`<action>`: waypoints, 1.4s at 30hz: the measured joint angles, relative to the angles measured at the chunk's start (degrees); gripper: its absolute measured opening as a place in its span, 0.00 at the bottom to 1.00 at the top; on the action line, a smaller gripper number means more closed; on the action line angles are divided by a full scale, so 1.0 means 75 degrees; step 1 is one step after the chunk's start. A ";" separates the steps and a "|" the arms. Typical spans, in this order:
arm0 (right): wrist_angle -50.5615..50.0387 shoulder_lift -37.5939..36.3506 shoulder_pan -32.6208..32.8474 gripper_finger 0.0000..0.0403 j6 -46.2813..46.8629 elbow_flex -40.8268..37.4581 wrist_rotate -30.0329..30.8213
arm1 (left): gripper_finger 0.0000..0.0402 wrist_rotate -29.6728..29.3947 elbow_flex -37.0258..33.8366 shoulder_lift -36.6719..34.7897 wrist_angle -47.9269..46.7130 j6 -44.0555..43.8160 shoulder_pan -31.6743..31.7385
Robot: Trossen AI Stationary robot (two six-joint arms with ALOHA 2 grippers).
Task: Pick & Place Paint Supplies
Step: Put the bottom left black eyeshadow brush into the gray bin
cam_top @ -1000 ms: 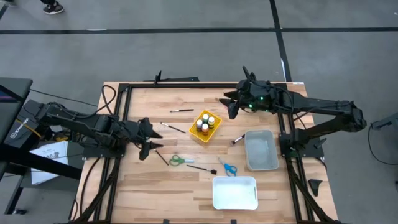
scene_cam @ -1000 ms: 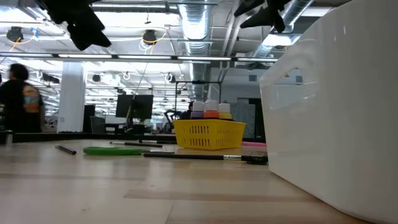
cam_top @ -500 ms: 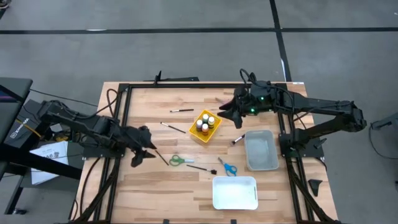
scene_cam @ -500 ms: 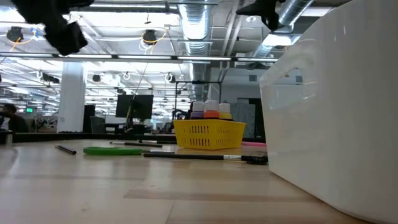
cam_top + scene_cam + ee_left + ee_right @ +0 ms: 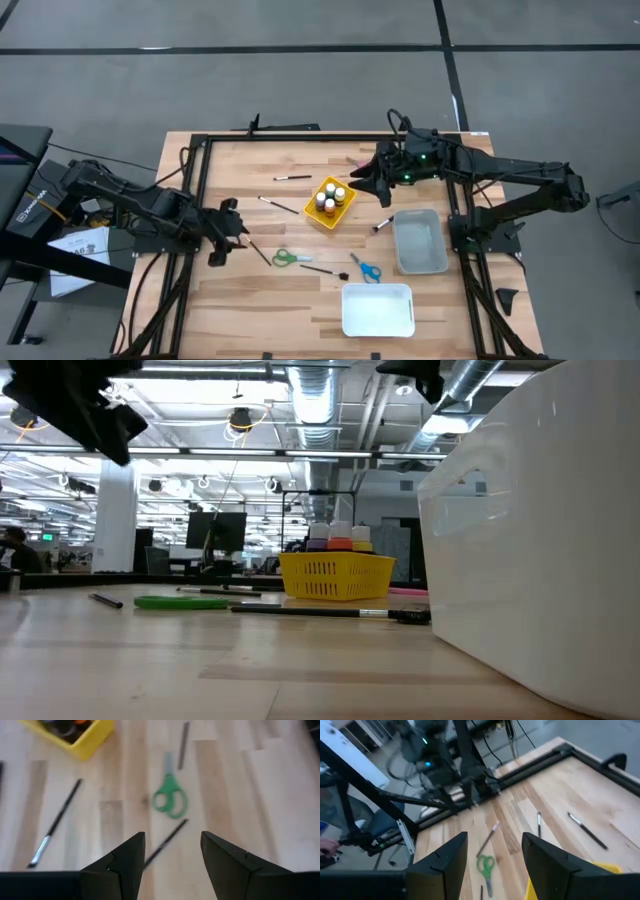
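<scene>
Sitting upright, the paint bottles (image 5: pixel 330 198) filled the yellow basket (image 5: pixel 318 216) mid-counter, while dark-handled brushes (image 5: pixel 279 206) lay scattered on the wooden counter (image 5: pixel 250 300) around it. My left claw (image 5: pixel 222 244) hung open and empty above one brush (image 5: pixel 165 842) near the green scissors (image 5: pixel 170 800). My right claw (image 5: pixel 372 177) hovered open beside the basket.

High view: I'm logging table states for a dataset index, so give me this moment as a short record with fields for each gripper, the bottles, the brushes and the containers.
left gripper: open, empty, above the table's left side near a brush
right gripper: open, empty, above the table's far side, beside the yellow basket
paint bottles: standing in the yellow basket
loose brushes: several lying on the wood, one beside the grey bin
white bin: near edge, nothing seen in it
scissors: green pair, blue pair
</scene>
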 joint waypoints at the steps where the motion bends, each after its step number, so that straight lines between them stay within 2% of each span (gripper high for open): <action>1: 0.0120 0.0000 0.0000 0.45 0.0001 0.0000 -0.0116 | 0.46 -0.0145 0.0000 0.0090 -0.0015 -0.0048 0.0003; 6: 0.0517 0.0000 0.0004 0.45 0.0001 0.0000 -0.0787 | 0.46 -0.0805 0.0000 0.1058 -0.0123 -0.0271 0.0063; 16: 0.0570 0.0000 0.0003 0.45 0.0266 0.0000 -0.1160 | 0.46 -0.0818 0.0000 0.3361 -0.0158 -0.0274 0.0666; 21: 0.0570 0.0000 0.0006 0.45 0.0391 0.0000 -0.1181 | 0.46 -0.0761 0.0000 0.3782 -0.0158 -0.0297 0.1088; 25: 0.0567 0.0000 0.0003 0.45 0.0403 0.0000 -0.1183 | 0.46 -0.0300 0.0000 0.3799 -0.0138 -0.0436 0.1596; 28: 0.0567 0.0000 0.0003 0.45 0.0403 0.0000 -0.1181 | 0.46 0.0187 0.0000 0.3799 -0.0517 -0.1905 0.2078; 32: 0.0567 0.0000 -0.0003 0.45 0.0403 0.0000 -0.1180 | 0.46 0.1579 -0.0003 0.3799 -0.1143 -0.5508 0.2579; 35: 0.0567 0.0000 -0.0015 0.45 0.0378 0.0000 -0.1177 | 0.46 0.2465 -0.0003 0.3799 -0.1068 -0.7911 0.2580; 38: 0.0567 0.0000 -0.0017 0.45 0.0342 0.0000 -0.1157 | 0.46 0.2231 -0.0003 0.3799 -0.0784 -0.9419 0.2421; 42: 0.0567 0.0000 -0.0071 0.45 0.0334 0.0000 -0.1157 | 0.46 0.1518 -0.0003 0.3799 -0.0837 -1.1037 0.2341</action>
